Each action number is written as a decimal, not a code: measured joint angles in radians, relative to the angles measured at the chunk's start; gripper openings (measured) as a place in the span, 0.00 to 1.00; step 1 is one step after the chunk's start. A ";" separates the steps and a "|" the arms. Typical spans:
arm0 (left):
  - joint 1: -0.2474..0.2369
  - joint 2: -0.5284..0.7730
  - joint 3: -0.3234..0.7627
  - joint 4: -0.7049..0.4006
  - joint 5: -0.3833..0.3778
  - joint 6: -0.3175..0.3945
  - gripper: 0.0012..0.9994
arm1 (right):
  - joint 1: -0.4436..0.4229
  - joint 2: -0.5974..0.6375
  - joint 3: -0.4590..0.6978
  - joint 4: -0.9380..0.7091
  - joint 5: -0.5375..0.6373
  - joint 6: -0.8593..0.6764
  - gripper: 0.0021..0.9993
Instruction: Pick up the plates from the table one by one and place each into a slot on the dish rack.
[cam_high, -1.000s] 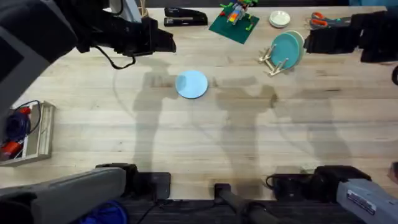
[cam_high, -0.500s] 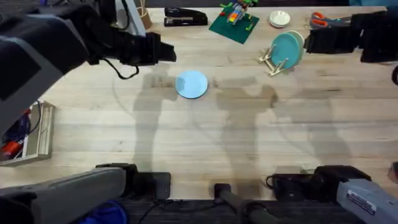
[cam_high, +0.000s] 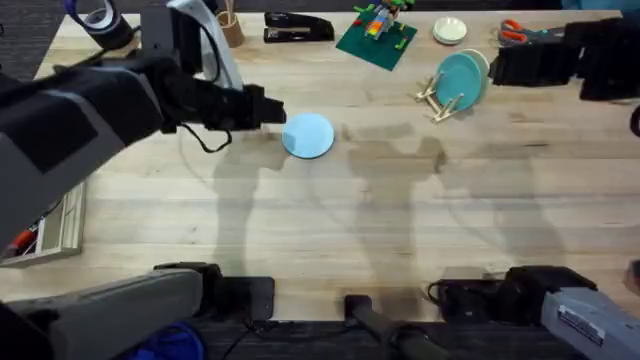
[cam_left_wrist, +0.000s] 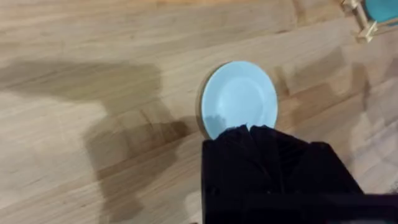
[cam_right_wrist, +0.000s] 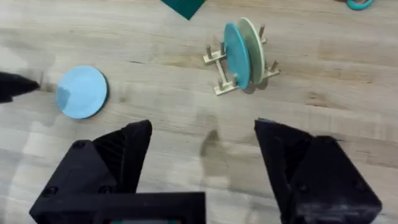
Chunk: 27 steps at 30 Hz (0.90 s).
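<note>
Since the earlier frames the left gripper (cam_high: 272, 107) had been lowered and brought toward the pale sky-blue plate (cam_high: 308, 135), its tip just beside the plate's left rim. In the overhead view, one blue plate was seen lying flat on the light plank table (cam_high: 400, 230). Two plates, one teal (cam_high: 460, 78) and one cream (cam_high: 482, 66), were seen standing in the dish rack (cam_high: 440, 100) at the far right, near the right gripper (cam_high: 500, 68). A stapler (cam_high: 298, 26), a green board (cam_high: 375, 38), scissors (cam_high: 520, 32) and a small white dish (cam_high: 449, 30) were ranged along the far edge.

In the left wrist view the fingers appeared pressed together over the blue plate's (cam_left_wrist: 239, 99) near rim.

In the right wrist view the fingers were spread wide, holding nothing, with the rack (cam_right_wrist: 239, 62) and blue plate (cam_right_wrist: 81, 91) well apart.
</note>
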 joint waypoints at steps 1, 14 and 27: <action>0.000 0.000 -0.012 0.010 0.000 0.000 0.04 | 0.000 0.000 0.000 0.000 0.000 0.000 1.00; 0.000 0.039 -0.091 0.129 0.011 0.000 0.04 | 0.000 0.000 0.000 0.000 0.000 0.000 0.99; 0.006 0.223 -0.078 0.171 0.101 0.000 0.04 | 0.000 0.000 0.000 0.000 0.000 0.000 0.99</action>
